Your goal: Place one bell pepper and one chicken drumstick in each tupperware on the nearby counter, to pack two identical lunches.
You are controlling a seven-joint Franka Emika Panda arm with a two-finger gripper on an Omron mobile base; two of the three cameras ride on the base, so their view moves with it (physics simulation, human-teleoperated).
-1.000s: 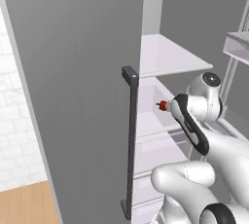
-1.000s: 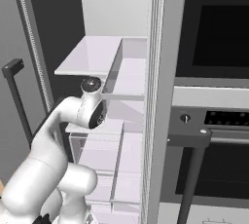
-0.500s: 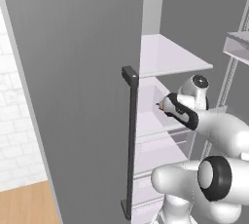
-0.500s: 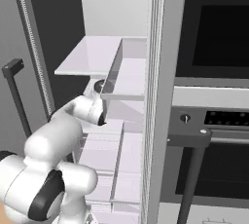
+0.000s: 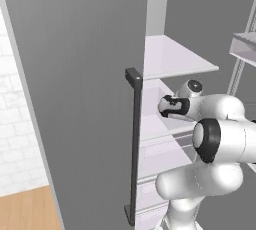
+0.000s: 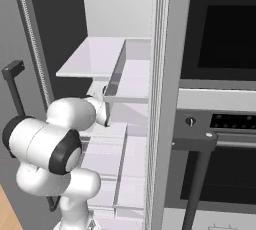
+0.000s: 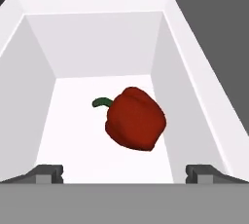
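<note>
A glossy, smooth red bell pepper [image 7: 135, 119] lies in a matt white plastic-looking drawer [image 7: 182, 67].

Open grey fridge door [image 5: 85, 89] with a dark vertical bar handle [image 5: 134, 144], pale shelves [image 5: 172, 59] and white drawers [image 6: 107, 154] inside. White brick wall [image 5: 17, 139] and light wooden floor [image 5: 27, 209] to the left of the door. Built-in black oven [image 6: 222, 39] with a knob [image 6: 189, 121] right of the fridge.
</note>
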